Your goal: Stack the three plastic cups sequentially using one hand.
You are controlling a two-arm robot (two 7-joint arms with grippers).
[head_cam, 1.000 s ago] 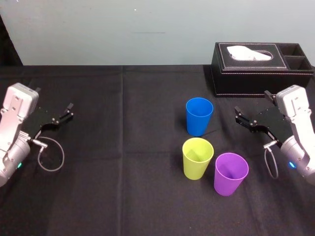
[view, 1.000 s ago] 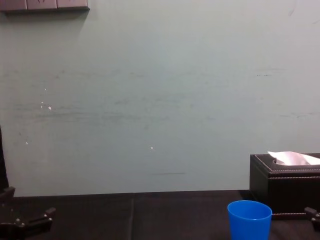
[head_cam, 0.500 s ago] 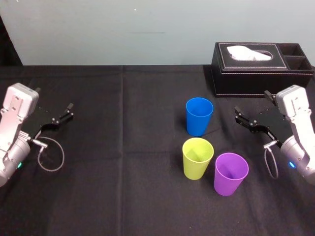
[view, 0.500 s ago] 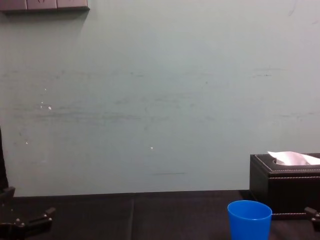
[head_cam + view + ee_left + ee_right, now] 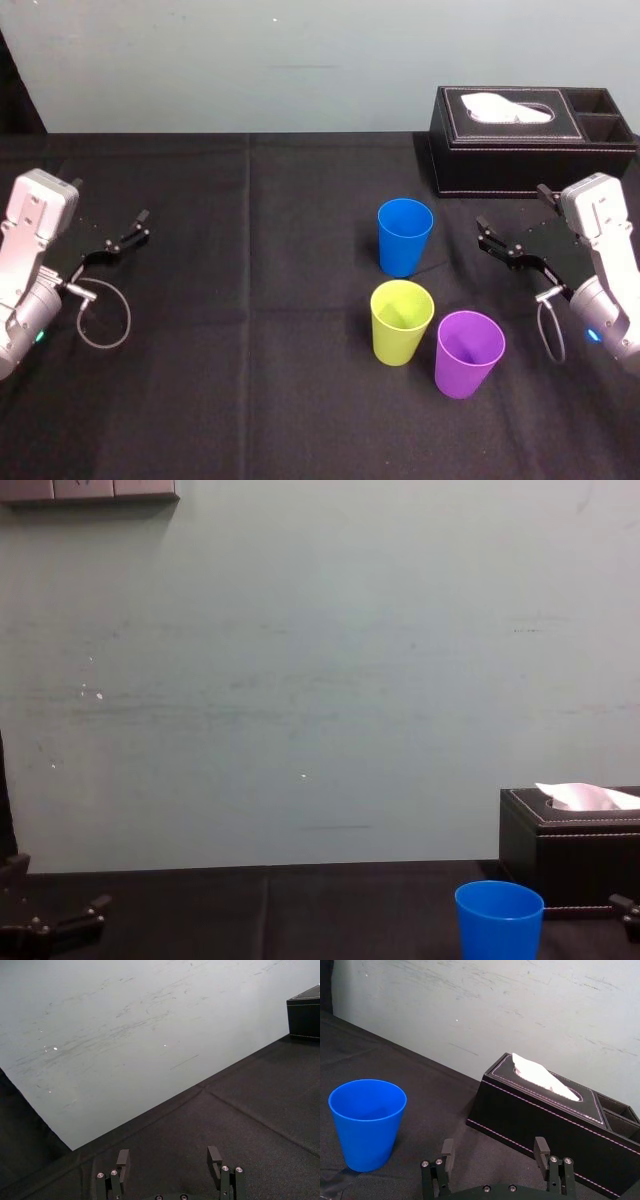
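Toward the right edge of the black table [image 5: 250, 330] the blue cup [image 5: 405, 236], yellow-green cup [image 5: 401, 321] and purple cup [image 5: 469, 353] stand unstacked, mouths up for nesting, close to the right gripper [image 5: 493, 1150] with jaws apart, while the left gripper [image 5: 168, 1157], also spread, rests at the left edge.

Lighting: soft, even and moderately bright from above; pale wall [image 5: 320, 680] uniformly lit, black tablecloth [image 5: 250, 350] dark and matte, swallowing shadows, blue cup [image 5: 367, 1122] casting just a faint soft shadow at its base.
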